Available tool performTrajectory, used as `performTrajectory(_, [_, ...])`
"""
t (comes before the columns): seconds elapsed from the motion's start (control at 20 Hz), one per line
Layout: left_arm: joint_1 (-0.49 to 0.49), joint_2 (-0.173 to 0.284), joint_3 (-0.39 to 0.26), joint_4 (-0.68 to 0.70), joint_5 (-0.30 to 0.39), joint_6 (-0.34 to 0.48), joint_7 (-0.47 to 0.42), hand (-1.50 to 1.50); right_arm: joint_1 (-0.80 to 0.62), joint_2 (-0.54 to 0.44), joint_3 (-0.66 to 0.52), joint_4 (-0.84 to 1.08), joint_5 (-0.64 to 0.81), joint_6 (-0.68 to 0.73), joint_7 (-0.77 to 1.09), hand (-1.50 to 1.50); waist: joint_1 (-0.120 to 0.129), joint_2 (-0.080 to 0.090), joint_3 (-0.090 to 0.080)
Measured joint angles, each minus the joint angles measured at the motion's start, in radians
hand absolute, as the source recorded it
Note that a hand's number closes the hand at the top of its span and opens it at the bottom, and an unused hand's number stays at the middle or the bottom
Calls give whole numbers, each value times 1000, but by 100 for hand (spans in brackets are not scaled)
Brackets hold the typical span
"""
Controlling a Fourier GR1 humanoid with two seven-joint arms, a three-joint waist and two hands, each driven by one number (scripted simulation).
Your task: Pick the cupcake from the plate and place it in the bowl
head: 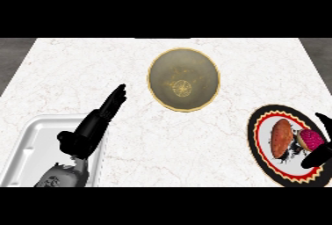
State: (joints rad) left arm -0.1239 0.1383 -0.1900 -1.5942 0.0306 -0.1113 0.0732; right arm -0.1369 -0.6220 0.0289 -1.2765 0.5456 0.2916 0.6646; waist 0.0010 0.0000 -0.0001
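Note:
The cupcake [311, 139], with a pink top, stands on the right part of a round plate [262, 145] with a black, red and white rim near the counter's right edge. My right hand [322, 154] comes in from the right edge. One finger arches just above the cupcake and the thumb lies just below it, so the cupcake sits between them; most of the hand is out of view. The brown and gold bowl [163, 79] stands at the back centre, with nothing in it. My left hand [91, 129] rests open at the lower left, fingers straight and pointing towards the bowl.
A brown oval piece of food [281, 138] lies on the plate just left of the cupcake. A white tray [32, 145] sits at the lower left, under my left forearm. White marble counter [194, 145] stretches between plate and bowl.

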Motion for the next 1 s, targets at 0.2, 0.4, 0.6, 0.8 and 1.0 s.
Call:
performTrajectory(0.2, [12,-12,13,-12,-8,-17,8,0,-4,33,-27,43,42,-13,-53,-150,0,0,0])
performTrajectory(0.4, [25,-15,28,9,-10,-41,-23,0,-19,52,-51,98,66,-37,-138,150,1,0,0])
performTrajectory(0.6, [21,-23,32,-3,-22,-41,-11,0,-49,46,-62,152,112,-83,-226,150,2,0,1])
performTrajectory(0.8, [31,-31,36,-12,-34,-49,-8,0,-90,53,-82,224,159,-122,-284,150,3,0,0])
performTrajectory(1.0, [28,-50,36,7,-53,-50,-19,0,-84,74,-93,209,197,-153,-292,150,0,0,0])
